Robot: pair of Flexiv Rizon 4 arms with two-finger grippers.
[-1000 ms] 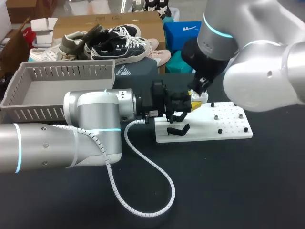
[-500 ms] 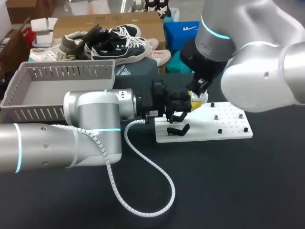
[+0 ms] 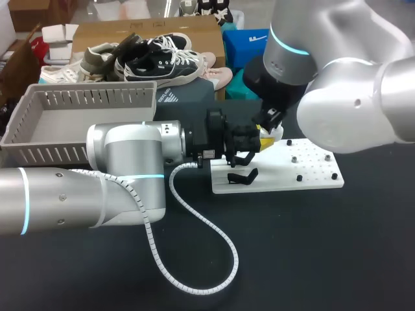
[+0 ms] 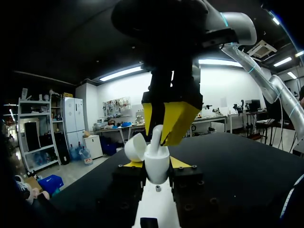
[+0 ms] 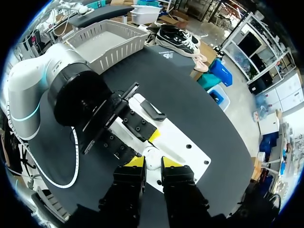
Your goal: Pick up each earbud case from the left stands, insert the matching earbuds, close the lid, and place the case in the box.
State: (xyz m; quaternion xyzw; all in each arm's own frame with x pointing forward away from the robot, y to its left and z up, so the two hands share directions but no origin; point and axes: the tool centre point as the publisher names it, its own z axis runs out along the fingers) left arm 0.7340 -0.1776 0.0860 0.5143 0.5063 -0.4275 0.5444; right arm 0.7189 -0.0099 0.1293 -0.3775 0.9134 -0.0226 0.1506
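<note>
A white earbud case (image 4: 157, 167) stands upright between the yellow tips of my left gripper (image 4: 156, 164), which is shut on it, with its lid (image 4: 135, 147) hinged open to one side. My right gripper (image 4: 169, 121) hangs right above the case, shut on a white earbud (image 4: 156, 136) whose lower end reaches into the case's opening. In the head view both grippers meet over the white stand board (image 3: 311, 172): my left gripper (image 3: 260, 144) comes in level from the left, my right gripper (image 3: 270, 124) from above. The right wrist view shows the case (image 5: 152, 157) just under my right gripper (image 5: 148, 164).
A grey slatted box (image 3: 78, 120) stands at the back left. The stand board carries a black clip stand (image 3: 243, 175) and small black pegs (image 3: 299, 177). A white coiled cable (image 3: 194, 253) loops over the dark table in front of my left arm.
My right arm's body has shifted slightly to the left. Both grippers, the case and the earbud stay where they were.
</note>
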